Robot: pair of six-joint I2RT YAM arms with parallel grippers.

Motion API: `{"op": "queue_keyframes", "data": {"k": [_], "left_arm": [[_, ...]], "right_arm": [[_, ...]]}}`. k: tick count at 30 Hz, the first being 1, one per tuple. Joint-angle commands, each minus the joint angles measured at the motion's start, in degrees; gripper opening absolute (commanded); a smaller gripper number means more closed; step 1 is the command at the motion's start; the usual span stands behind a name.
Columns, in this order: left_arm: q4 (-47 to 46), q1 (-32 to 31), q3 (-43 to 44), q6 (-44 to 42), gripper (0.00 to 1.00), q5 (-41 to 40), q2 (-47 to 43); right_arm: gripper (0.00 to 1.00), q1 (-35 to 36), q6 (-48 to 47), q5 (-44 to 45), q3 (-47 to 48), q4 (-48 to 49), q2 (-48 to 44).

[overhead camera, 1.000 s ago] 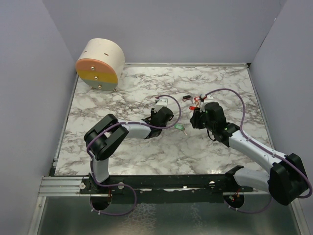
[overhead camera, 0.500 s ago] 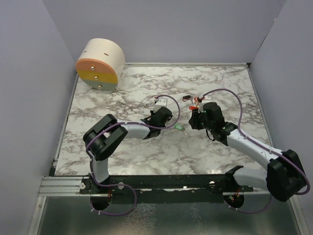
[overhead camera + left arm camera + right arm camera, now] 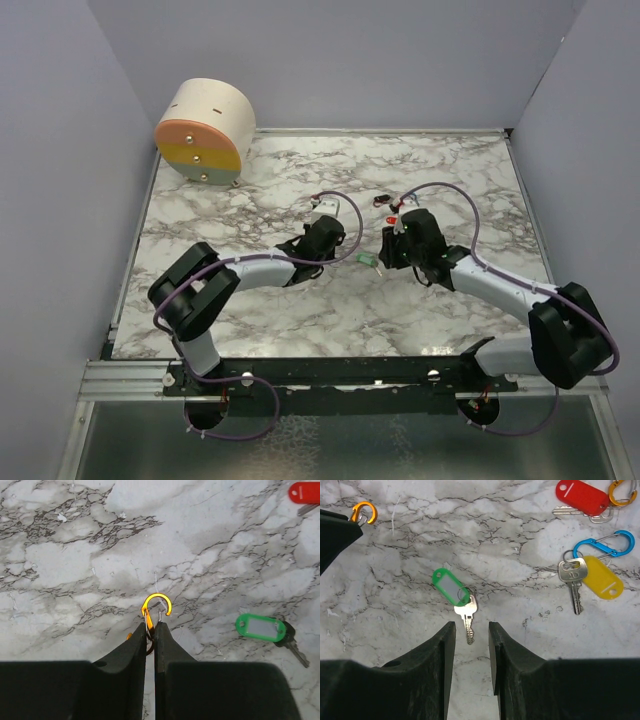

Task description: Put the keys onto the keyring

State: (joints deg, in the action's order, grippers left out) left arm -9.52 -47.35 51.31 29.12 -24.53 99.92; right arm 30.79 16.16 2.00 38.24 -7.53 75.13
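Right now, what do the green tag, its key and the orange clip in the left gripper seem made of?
Green tag: looks like plastic, a smooth bright-green rim round a pale insert.
Key: metal, bright silver with a sheen.
Orange clip, pinched in the left gripper: probably anodised metal, given the shiny coloured hook and wire gate.

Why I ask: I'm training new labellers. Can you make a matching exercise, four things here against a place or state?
1 orange carabiner
2 green-tagged key
3 yellow-tagged key
4 right gripper

A touching the blue carabiner
B open, empty
C pinched by the left gripper
D alone on the table

Pairs: 1-C, 2-D, 3-A, 4-B
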Motion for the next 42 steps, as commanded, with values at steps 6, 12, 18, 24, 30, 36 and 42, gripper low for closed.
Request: {"op": "queue_keyframes", "data": {"k": [6,12,18,24,30,36,42], "left_arm": [[0.7,0.0,-1.4,-0.7,0.0,6.2,-7.9],[0.8,0.0,-2.6,-0.8,0.0,6.0,-10.1],[0.8,0.0,-3.4,-0.9,0.0,6.2,-11.3],[1.0,0.0,-4.3,-1.3,0.0,5.6,-12.6],[1.0,0.0,-4.8,-1.6,0.0,5.5,-13.3],[0.8,0.1,-5.0,-1.6,0.0,5.6,-13.4],[0.6,0.1,-5.0,-1.7,0.0,5.6,-13.2]], "right_arm": [[0.34,2.5,-0.4,1.5,3.6,0.6,5.2],[0.36,4.6,1.0,5.7,5.6,-0.3,8.5],[0.36,7.2,3.5,11.0,8.8,-2.1,11.9],[0.33,9.4,5.8,16.1,12.2,-5.3,16.2],[0.23,10.1,7.0,17.4,13.4,-6.2,18.1],[0.21,10.3,7.3,18.2,14.1,-7.1,19.0],[0.21,10.7,7.0,18.1,14.8,-7.1,20.2]]}}
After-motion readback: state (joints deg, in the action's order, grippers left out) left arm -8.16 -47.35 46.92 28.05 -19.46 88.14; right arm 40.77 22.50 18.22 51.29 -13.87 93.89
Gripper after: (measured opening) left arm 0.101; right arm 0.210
